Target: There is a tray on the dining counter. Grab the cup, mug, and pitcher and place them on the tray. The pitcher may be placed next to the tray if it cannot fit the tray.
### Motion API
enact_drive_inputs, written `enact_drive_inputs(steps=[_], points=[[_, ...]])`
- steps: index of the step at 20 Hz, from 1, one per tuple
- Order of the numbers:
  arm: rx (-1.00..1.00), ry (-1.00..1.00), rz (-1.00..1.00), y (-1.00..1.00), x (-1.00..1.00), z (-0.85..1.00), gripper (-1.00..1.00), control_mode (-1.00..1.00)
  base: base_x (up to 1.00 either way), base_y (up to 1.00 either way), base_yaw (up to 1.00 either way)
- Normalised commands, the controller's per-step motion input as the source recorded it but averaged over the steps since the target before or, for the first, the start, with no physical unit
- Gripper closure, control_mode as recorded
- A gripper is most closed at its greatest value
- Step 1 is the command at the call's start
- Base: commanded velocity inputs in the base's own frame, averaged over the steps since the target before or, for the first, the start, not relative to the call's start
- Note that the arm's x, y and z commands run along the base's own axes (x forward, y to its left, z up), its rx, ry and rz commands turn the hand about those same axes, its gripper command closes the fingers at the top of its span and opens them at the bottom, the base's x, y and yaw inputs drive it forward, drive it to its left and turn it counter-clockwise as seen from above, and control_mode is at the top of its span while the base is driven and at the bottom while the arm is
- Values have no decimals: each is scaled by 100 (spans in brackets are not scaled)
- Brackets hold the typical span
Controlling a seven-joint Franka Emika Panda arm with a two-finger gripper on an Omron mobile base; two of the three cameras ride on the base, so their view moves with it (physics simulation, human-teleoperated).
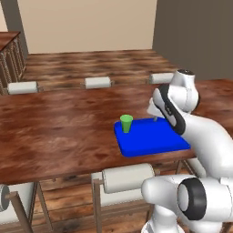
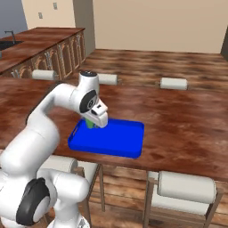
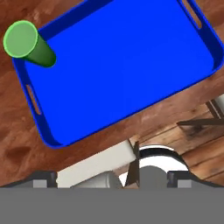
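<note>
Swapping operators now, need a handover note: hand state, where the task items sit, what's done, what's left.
Hand: open, holding nothing, above the tray's near edge.
Tray: on the dining counter, at its near edge.
Cup: upright on the tray, in one corner, apart from the hand.
Done: cup placed on the tray.
Left: mug and pitcher; neither is in view here, so they must be found, grabbed and brought over. Most of the tray is free for the mug; the pitcher can go beside the tray if it will not fit.
</note>
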Motion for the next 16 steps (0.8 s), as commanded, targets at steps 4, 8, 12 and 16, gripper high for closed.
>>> enact_drive_inputs(steps=[4,8,12,16], points=[[-8,0,6,0,-73,56,-100,-100,0,0,0],[-4,0,9,12,-50,55,-100,-100,0,0,0],[-2,0,16,18,-20,46,-100,-100,0,0,0],[-8,0,17,13,-27,16,-100,-100,0,0,0]])
